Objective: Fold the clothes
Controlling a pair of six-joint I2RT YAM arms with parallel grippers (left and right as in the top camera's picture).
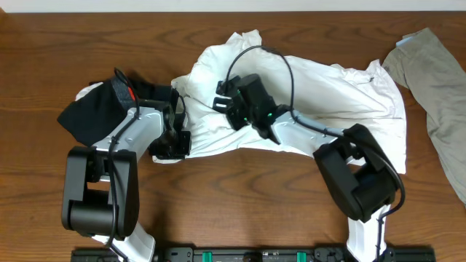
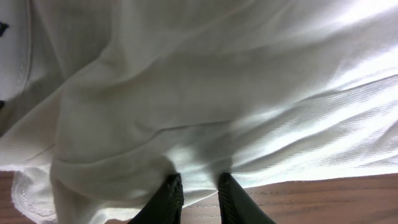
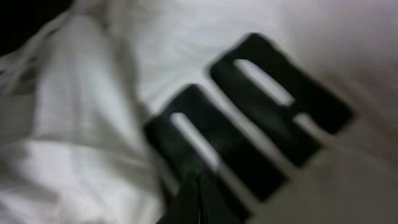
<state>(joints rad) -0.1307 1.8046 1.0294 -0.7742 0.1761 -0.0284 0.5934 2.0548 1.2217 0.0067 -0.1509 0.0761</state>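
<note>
While the left claw (image 2: 199,182) is part open at the edge of the white T-shirt (image 1: 342,87), the right claw (image 3: 196,190) is closed tight by its dark letters (image 3: 249,118).

Overhead: T-shirt (image 1: 328,91) lies across upper centre of table (image 1: 240,211). Garment with waistband (image 1: 91,113) at left of frame, just beside the T-shirt's left end. Third garment (image 1: 437,94) at right edge, upper right, with a strip of table between it and the T-shirt. Left gripper (image 1: 173,144) at the T-shirt's lower-left hem. Right gripper (image 1: 224,102) on top of the T-shirt, left of centre, at the lettering (image 3: 249,124).
</note>
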